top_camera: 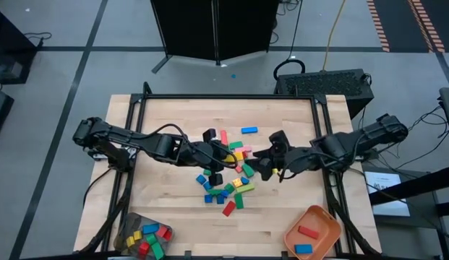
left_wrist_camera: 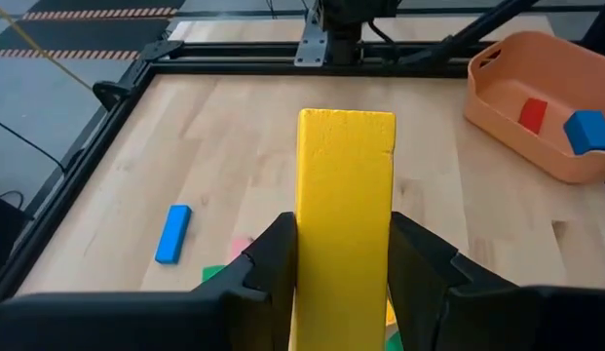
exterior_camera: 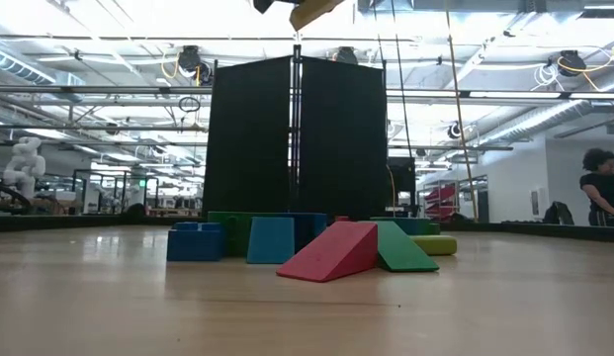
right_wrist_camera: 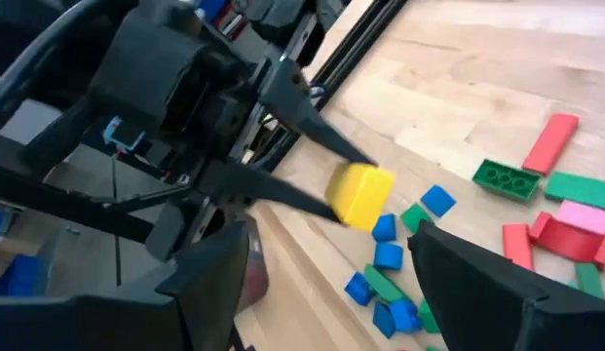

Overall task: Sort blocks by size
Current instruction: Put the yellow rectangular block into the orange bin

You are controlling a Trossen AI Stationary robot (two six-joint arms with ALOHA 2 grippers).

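The table (top_camera: 173, 115) carries a loose heap of blocks (top_camera: 228, 189) at its middle, with one blue block (top_camera: 249, 131) apart toward the far edge. An orange tray (top_camera: 314, 232) at the near right corner holds a red and a blue block; a grey container (top_camera: 144, 237) at the near left corner holds several more. Both arms reach in from the sides, held high over the heap. The left jaws (left_wrist_camera: 343, 283) pinch a long yellow block (left_wrist_camera: 345, 205) between them, lifted off the table, its free end sticking out past the fingertips. The right jaws (right_wrist_camera: 331, 278) hang spread and empty above the heap, just beside the left ones.
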